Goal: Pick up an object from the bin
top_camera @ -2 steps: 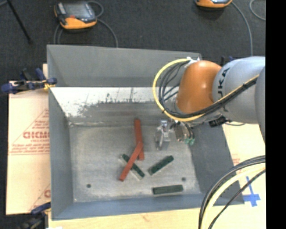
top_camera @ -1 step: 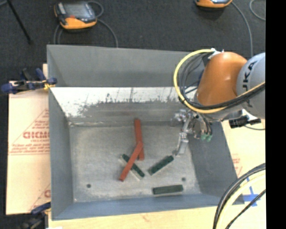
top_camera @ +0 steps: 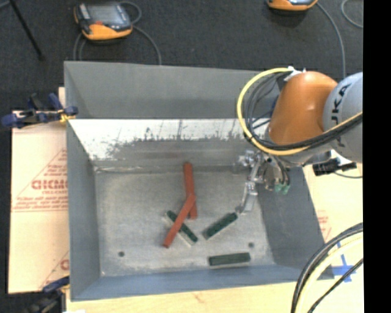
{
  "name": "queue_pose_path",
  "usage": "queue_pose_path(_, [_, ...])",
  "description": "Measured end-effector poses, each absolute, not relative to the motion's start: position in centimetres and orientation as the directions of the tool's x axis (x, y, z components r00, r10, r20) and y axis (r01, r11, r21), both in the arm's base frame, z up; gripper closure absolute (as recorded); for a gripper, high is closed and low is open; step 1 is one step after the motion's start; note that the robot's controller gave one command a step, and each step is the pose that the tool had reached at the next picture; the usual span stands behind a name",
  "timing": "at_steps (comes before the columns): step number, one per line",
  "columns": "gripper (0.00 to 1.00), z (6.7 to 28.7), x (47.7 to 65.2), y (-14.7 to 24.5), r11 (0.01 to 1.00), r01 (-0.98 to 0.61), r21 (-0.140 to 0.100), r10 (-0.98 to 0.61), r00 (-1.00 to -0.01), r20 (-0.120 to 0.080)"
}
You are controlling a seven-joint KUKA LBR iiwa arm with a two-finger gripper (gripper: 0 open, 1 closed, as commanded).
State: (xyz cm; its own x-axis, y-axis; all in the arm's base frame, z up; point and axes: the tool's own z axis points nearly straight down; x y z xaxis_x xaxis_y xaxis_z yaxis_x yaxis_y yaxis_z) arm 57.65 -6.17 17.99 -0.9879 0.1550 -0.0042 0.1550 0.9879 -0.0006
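Tool just beside dark-green bar.

**Dark floor behind, pale wood in front**

Across the top of your view runs a black, matt floor, filling the full width. On it, at the upper left, lies an orange-and-black handheld device with a dark screen. A second orange-and-black device is cut off by the top edge, further right. A thin dark cable curves over the floor just beside the left one. Along the bottom and lower right you have a pale wooden worktop, brightly lit.
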Motion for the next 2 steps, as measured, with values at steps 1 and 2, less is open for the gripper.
queue_pose_path(1, [0.0,15.1,56.3,-5.8,0.996,0.091,-0.001,0.091,-0.996,-0.011])
queue_pose_path(2, [0.0,10.0,55.5,-6.4,0.995,-0.103,-0.002,-0.103,-0.995,-0.007])
